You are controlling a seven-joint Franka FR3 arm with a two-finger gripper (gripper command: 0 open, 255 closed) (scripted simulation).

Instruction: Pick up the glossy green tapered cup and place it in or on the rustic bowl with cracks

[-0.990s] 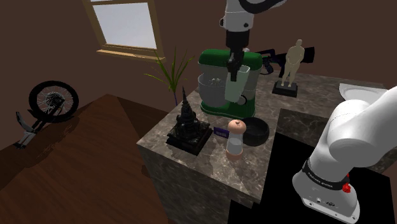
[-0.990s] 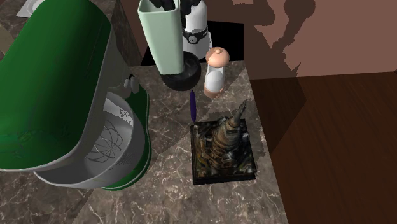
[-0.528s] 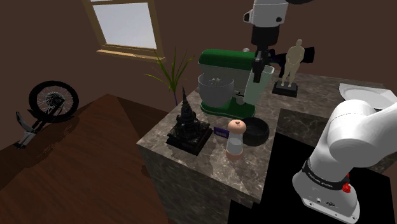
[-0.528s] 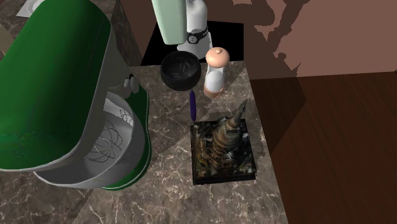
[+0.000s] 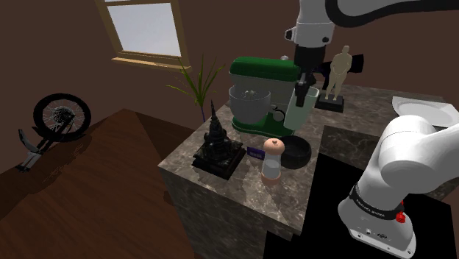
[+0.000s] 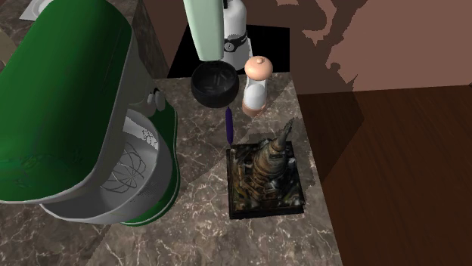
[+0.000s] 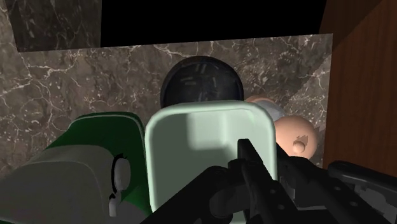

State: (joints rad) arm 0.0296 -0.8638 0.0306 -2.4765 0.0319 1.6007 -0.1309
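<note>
Cup (image 5: pixel 303 109) (image 6: pixel 204 30) (image 7: pixel 203 146), pale green and tapered, hangs upright from the black gripper (image 5: pixel 302 90), which pinches its rim wall — one finger shows inside the mouth in the wrist view. Against half a second ago the cup sits a little lower and a touch further toward the shoulder view's right; a second ago it hung in front of the mixer, and now it is above the dark round bowl (image 5: pixel 298 151) (image 6: pixel 215 83) (image 7: pixel 200 83), still clear of it. Nothing else has shifted. The marbled stone counter (image 5: pixel 221 184) (image 6: pixel 197 234) carries everything. The green stand mixer (image 5: pixel 257 88) (image 6: pixel 68 113) (image 7: pixel 95 146), with its grey bowl and whisk, stands just beside the cup on the shoulder view's left, its head close to the cup's wall. A dark spire-shaped sculpture (image 5: pixel 215 143) (image 6: pixel 265 170) on a square black base stands near the counter's front corner, well apart from the bowl. On the same counter, further back, stands a pale gold figurine (image 5: pixel 338 73). A white grinder with a peach knob (image 5: pixel 273 160) (image 6: pixel 256 83) (image 7: pixel 296 133) stands just beside the bowl — the nearest obstacle. A small purple stick (image 5: pixel 255 152) (image 6: pixel 229 125) lies between sculpture and bowl.
</note>
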